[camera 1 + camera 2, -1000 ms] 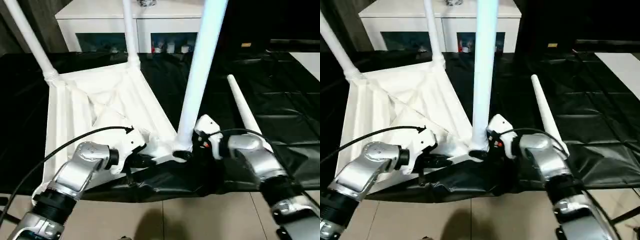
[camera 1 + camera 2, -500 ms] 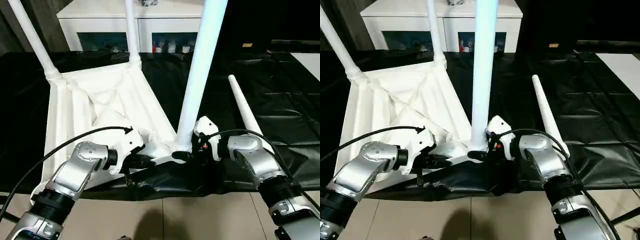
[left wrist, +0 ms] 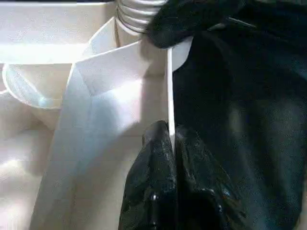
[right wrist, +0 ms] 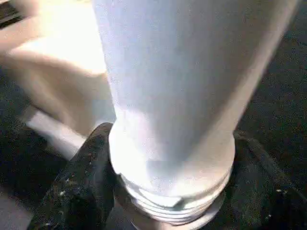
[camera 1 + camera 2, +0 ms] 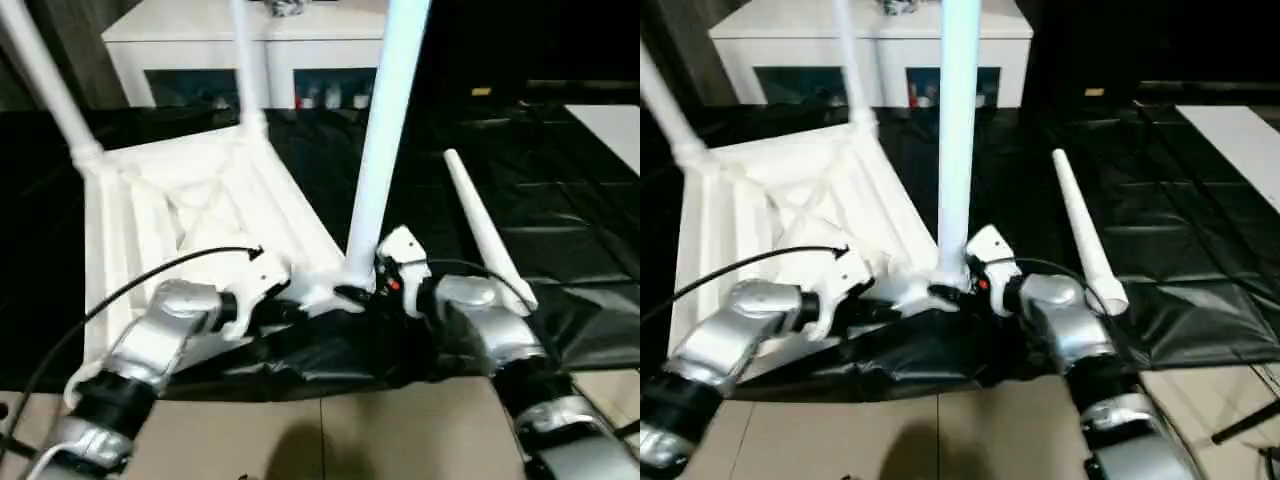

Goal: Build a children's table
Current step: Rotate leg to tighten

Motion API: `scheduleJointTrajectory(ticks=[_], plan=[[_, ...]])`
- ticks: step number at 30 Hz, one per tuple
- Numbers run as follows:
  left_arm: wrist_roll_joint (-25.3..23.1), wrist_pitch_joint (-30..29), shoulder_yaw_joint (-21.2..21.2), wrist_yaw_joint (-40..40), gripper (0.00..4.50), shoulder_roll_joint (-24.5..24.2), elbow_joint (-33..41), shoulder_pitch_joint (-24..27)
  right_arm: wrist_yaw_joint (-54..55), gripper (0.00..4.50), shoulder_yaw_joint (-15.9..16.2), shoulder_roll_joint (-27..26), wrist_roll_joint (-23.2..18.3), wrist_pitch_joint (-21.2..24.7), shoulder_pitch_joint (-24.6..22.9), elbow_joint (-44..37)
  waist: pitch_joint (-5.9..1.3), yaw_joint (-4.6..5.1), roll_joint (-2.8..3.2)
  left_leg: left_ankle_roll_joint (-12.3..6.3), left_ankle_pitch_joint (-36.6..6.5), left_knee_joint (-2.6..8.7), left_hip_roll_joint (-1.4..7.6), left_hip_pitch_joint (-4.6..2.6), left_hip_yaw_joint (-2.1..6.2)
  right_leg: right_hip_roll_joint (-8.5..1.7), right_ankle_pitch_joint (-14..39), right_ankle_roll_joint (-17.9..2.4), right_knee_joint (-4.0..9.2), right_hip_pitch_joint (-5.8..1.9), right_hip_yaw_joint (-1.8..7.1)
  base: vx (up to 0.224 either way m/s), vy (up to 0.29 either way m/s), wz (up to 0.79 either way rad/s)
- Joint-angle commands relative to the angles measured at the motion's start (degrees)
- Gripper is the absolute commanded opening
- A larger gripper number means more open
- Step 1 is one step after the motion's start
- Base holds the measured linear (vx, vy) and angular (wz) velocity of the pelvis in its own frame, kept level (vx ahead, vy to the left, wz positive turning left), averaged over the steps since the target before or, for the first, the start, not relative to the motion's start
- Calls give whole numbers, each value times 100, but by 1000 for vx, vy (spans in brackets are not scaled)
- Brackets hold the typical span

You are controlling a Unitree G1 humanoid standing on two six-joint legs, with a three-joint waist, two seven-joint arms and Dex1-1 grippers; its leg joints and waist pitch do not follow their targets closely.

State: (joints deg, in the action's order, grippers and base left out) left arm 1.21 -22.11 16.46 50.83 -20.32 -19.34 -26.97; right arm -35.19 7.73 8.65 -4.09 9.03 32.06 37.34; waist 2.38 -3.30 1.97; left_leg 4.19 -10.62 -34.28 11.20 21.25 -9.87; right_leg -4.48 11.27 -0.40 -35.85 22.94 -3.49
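Observation:
The children's table top (image 5: pixel 190 200) lies upside down on the black-covered table, ribbed side up. Two white legs (image 5: pixel 45 85) (image 5: pixel 243 60) stand in its far corner sockets. A third leg (image 5: pixel 385 130) stands upright in the near right corner socket. My right gripper (image 5: pixel 362 297) is at the base of that leg, with one black finger (image 4: pixel 86 182) on each side of its threaded collar, shut on it. Just left of that corner, my left gripper (image 3: pixel 170 139) is shut on the top's thin near rim (image 3: pixel 169 86). A fourth leg (image 5: pixel 482 228) lies loose on the black cover to the right.
A white cabinet (image 5: pixel 190 40) with glass doors stands behind the table. The black cover (image 5: pixel 560 170) stretches to the right, wrinkled near the front edge. Tiled floor (image 5: pixel 350 440) shows below the table's near edge. A black cable (image 5: pixel 150 275) runs along my left forearm.
My right gripper's jaws have drawn in around the base of the near leg. The head views have shifted a little. The left gripper keeps its hold on the rim.

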Motion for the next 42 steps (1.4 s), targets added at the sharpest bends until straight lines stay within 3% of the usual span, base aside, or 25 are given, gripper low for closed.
scheduleJointTrajectory(ticks=[1,3,4,6,10,12,13,16,17,19,21,23,29,33,34,38,42], plan=[[58,-45,-93,-406,0,295,-106,-104,1027,272,-330,-138,49,308,119,306,-308,10,-16,93,-1479,457,149,-73,55,-342,1475,-1180,497,-270,244,0,0,0],[13,-348,-316,-1331,0,862,-584,-375,2320,272,-741,-629,-98,419,229,657,-291,42,1,147,-1519,462,139,-89,45,-333,1572,-1136,524,-229,258,0,0,0],[13,-348,-316,-1331,0,862,-584,-375,2320,272,-741,-629,-98,419,229,657,-295,54,-28,185,-1540,458,120,-99,45,-330,1701,-1093,541,-232,258,0,0,0],[-5,-453,-499,-2038,0,1335,-1056,-627,3346,272,-1056,-1014,-233,316,429,1065,-302,40,1,149,-1601,449,121,-119,41,-342,1826,-1046,572,-190,273,0,0,0],[-106,-256,-679,-2820,0,1789,-1612,-900,3926,272,-949,-1323,30,-66,802,1586,-316,25,-9,133,-1646,462,106,-108,50,-309,1607,-931,571,-190,263,0,0,0],[-146,-200,-680,-2892,0,1824,-1669,-936,3813,328,-967,-1384,-8,-146,869,1635,-325,7,-25,44,-1630,453,93,-99,46,-317,1563,-912,571,-206,273,0,0,0],[-160,-141,-670,-2886,0,1837,-1659,-952,3663,342,-1002,-1422,-72,-256,919,1611,-331,6,-29,-31,-1508,458,93,-59,51,-328,1467,-900,560,-235,281,0,0,0],[-168,-77,-611,-2723,0,1802,-1558,-952,3391,370,-1099,-1464,-191,-492,1039,1596,-362,57,-49,-233,-1145,473,87,50,80,-323,1058,-915,511,-326,249,0,0,0],[-162,-63,-580,-2618,0,1755,-1493,-920,3346,370,-1060,-1427,-141,-572,1066,1599,-379,84,-33,-267,-1027,465,95,60,85,-329,966,-952,502,-322,235,0,0,0],[-159,-88,-560,-2547,0,1709,-1441,-887,3311,393,-1040,-1385,-124,-641,1085,1608,-391,83,-30,-355,-903,416,99,6,47,-332,725,-1123,504,-274,256,0,0,0],[-156,-95,-483,-2297,0,1558,-1275,-763,3103,409,-991,-1229,-74,-731,1086,1582,-387,64,-23,-473,-737,404,99,17,31,-325,428,-1289,473,-282,248,0,0,0],[-127,-82,-374,-1926,0,1356,-1016,-579,2591,418,-912,-1012,-42,-693,995,1407,-381,60,-28,-522,-800,405,115,24,29,-335,509,-1323,474,-295,246,0,0,0],[-73,-204,-285,-1410,0,960,-616,-290,1620,418,-590,-376,144,-444,582,737,-346,31,-29,-439,-1055,431,135,-15,17,-316,897,-1263,510,-260,262,0,0,0],[28,-121,-194,-785,0,522,-252,-46,590,418,-426,256,-20,-117,236,185,-333,-3,-23,-347,-1242,451,147,-27,25,-314,1157,-1170,535,-250,276,0,0,0],[50,-107,-170,-673,0,465,-190,-9,388,418,-366,335,-34,-98,191,115,-333,-11,4,-321,-1284,455,155,-35,23,-317,1174,-1171,534,-235,282,0,0,0],[274,34,-35,174,0,70,348,242,-1516,418,189,986,-307,89,-275,-733,-344,-42,31,-341,-1264,450,166,-28,30,-308,861,-1215,508,-257,287,0,0,0],[521,3,11,646,0,-112,696,358,-2118,418,386,1244,-321,40,-388,-886,-348,-28,7,-416,-1160,439,167,1,27,-305,687,-1385,484,-265,268,0,0,0]])
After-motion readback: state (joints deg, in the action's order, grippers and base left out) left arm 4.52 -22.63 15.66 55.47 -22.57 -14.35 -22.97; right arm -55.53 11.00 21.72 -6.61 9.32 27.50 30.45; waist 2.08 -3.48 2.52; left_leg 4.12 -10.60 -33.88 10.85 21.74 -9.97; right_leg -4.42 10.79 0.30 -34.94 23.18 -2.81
